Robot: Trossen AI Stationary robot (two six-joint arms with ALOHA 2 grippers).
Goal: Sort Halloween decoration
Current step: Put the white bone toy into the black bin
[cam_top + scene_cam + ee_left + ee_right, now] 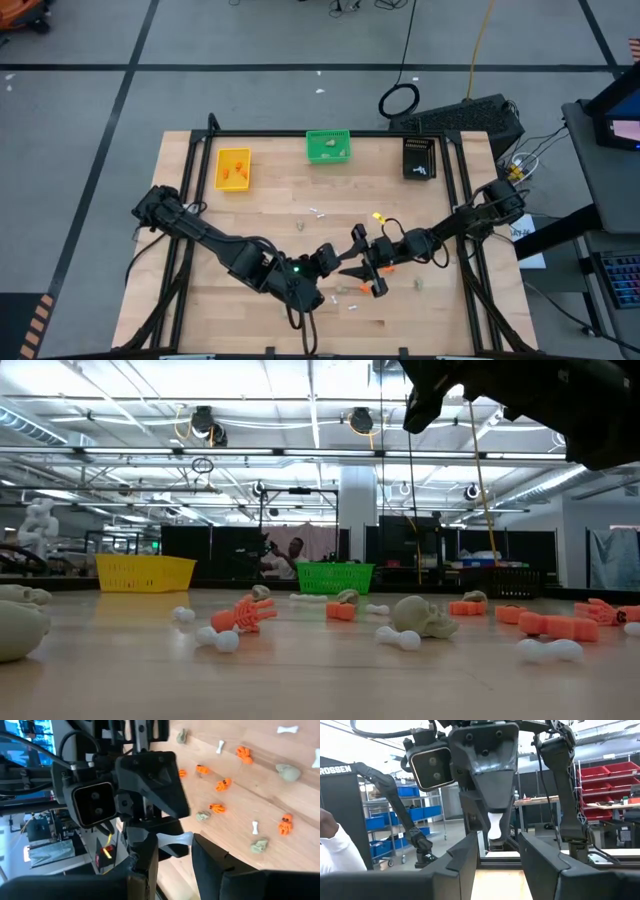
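Note:
A white bone-shaped stick (175,841) hangs above the table's near middle, with my left gripper (345,268) shut on it. My right gripper (360,265) faces the left one from the table's right and is open. Its two fingers (465,855) stand on either side of the stick (495,827) with a gap on each side. On the wood below lie loose decoration pieces: orange bits (219,808), beige-grey lumps (289,772) and white sticks (255,826). The high view hides the held stick behind the two grippers. My left gripper pinches the white stick endwise. The stick spans the gap, with one knobby end (189,838) against one finger (215,865) and the other end against the other finger. The fingers slant down from the table's left. The stick is lifted clear of the table.
Three bins stand along the far edge: yellow (233,168), green (328,146) and black (419,157). Pieces lie scattered over the table's middle and near part, among them an orange bit (388,268) and a lump (418,284). A skull-like lump (425,616) shows in the low view.

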